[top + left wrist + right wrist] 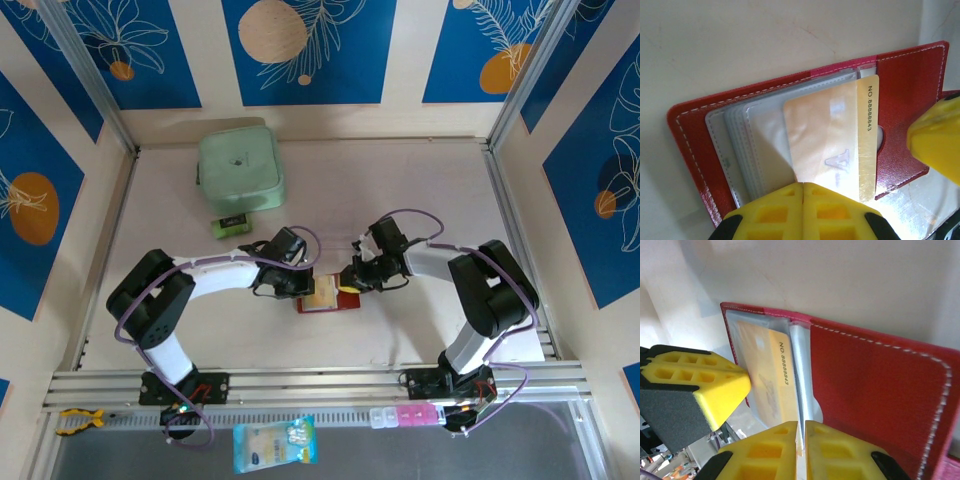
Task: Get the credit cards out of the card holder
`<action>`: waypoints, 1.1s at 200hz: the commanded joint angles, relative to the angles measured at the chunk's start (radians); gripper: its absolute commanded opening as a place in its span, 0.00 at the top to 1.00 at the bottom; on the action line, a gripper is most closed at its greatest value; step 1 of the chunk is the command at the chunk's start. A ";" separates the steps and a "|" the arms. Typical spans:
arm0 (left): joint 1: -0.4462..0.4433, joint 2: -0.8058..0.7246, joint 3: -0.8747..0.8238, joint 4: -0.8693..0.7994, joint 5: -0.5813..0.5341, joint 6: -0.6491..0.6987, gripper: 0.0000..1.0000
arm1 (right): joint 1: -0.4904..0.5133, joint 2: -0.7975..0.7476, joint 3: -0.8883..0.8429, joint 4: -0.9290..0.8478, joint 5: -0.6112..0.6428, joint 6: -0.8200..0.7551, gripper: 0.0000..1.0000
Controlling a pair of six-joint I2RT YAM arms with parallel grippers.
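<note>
The dark-red card holder lies open on the table between both grippers. Pale clear sleeves fan out inside it. A tan-gold credit card sits mostly in the top sleeve, its numbered strip sticking out toward the red cover. My left gripper is shut, its tips against the sleeve's edge by the card. My right gripper is slightly open around a thin pale edge that looks like this card's. Each wrist view catches the other arm's yellow finger.
A mint-green square zip case stands at the back left, with a small green-and-black block in front of it. A plastic packet and small pink items lie below the front rail. Metal frame rails border the table.
</note>
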 commanded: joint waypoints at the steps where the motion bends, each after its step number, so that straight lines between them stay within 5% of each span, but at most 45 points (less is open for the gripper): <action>1: -0.009 -0.028 -0.010 -0.026 -0.008 0.002 0.94 | 0.021 0.014 0.014 0.001 -0.040 0.009 0.87; 65: -0.009 -0.047 -0.005 -0.066 -0.044 0.017 0.89 | 0.037 0.046 0.035 0.000 -0.031 0.013 0.86; 126: -0.009 -0.003 -0.014 -0.031 -0.013 0.015 1.00 | 0.040 0.082 0.041 0.009 -0.033 0.013 0.86; 220: -0.009 0.033 -0.002 -0.050 -0.007 0.022 1.00 | 0.046 0.113 0.052 0.055 -0.089 0.034 0.83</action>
